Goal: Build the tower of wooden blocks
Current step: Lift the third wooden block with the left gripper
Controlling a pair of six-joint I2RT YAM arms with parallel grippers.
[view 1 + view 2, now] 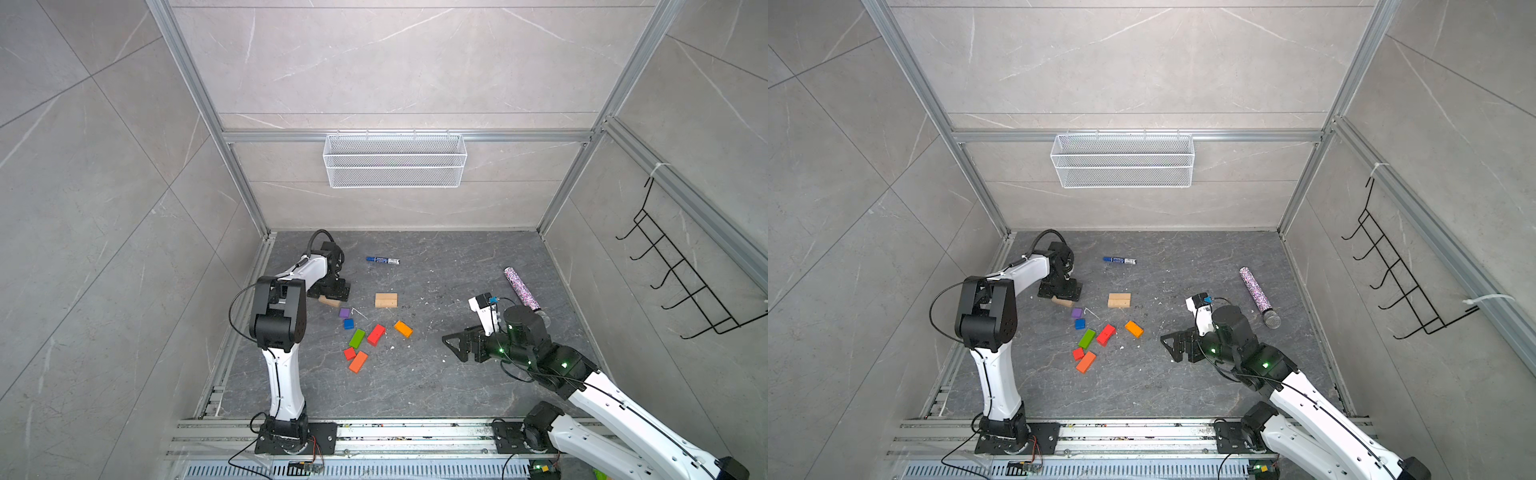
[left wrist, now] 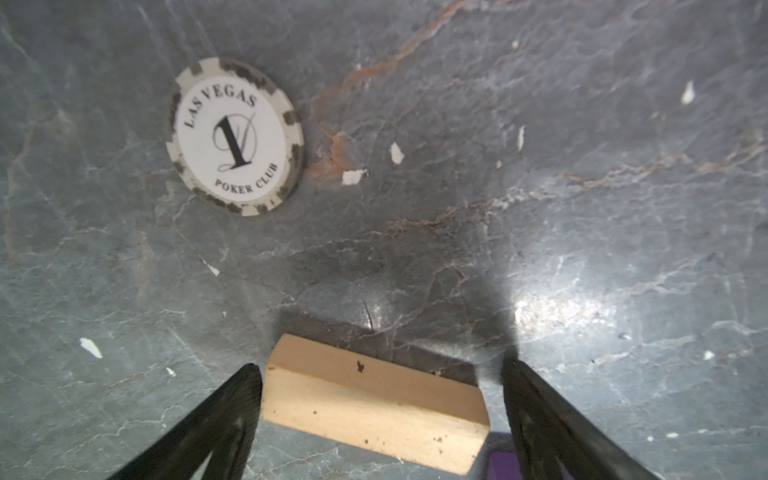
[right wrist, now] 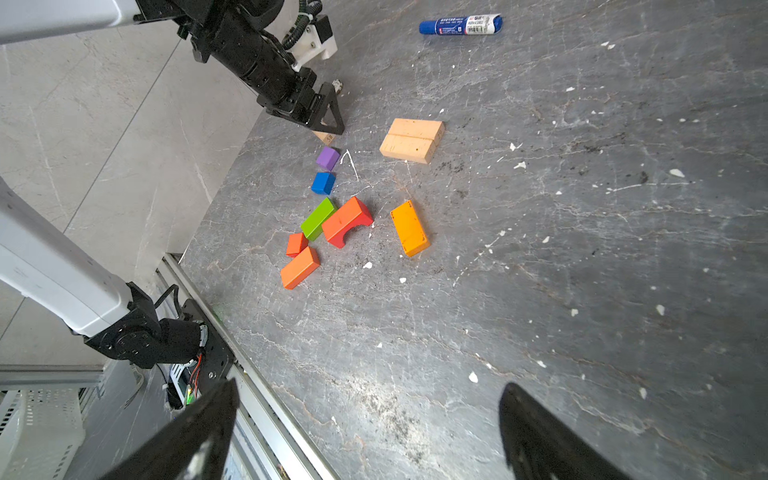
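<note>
Though partly hidden under the left gripper in both top views, the tan block sits between its open jaws; right gripper gapes empty.

Dark marbled tabletop carries scattered wood blocks, a blue marker, glittery microphone and poker chip.

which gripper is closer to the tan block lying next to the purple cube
Left. The left gripper straddles the tan block, jaws open on either side of it. The right gripper hangs open, far off from it.
</note>
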